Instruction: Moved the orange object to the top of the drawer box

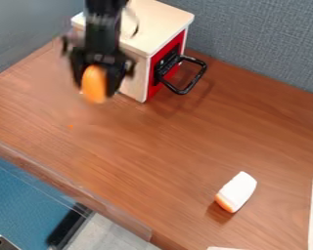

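Note:
At the upper left, in front of the drawer box's left part, hangs my black gripper [94,90], shut on an orange object [94,84]. The orange object is rounded and elongated, held upright between the fingers above the table. The drawer box [164,24] has a pale wooden top, pale sides and a red front with a black loop handle. The arm hides part of the box's top and its left side.
A white object with an orange end [238,191] lies at the lower right of the brown wooden table [152,146]. Grey partition walls stand behind the box and at the left. White strips lie along the right edge.

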Robot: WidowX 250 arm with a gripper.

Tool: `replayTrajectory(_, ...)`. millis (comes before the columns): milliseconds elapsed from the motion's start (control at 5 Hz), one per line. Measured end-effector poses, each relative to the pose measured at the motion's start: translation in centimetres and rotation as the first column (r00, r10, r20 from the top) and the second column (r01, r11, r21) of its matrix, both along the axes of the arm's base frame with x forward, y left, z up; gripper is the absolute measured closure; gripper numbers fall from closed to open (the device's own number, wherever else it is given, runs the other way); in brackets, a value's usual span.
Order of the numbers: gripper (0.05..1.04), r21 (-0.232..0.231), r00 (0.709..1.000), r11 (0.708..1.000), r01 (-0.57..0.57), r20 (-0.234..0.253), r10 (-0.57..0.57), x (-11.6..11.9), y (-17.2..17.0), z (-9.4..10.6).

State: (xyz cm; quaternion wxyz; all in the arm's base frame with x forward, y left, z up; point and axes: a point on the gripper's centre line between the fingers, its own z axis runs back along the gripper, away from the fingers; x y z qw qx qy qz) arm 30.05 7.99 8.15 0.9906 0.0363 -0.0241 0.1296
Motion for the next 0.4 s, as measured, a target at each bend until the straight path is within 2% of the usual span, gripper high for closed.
replayTrajectory(200,0.414,-0.033,0.994,0.999,-0.04,0.103,0.043,3.4,-0.2,4.0)
replayTrajectory(400,0.414,-0.065,0.992,0.997,-0.041,0.113,0.048,6.2,-0.1,5.0)
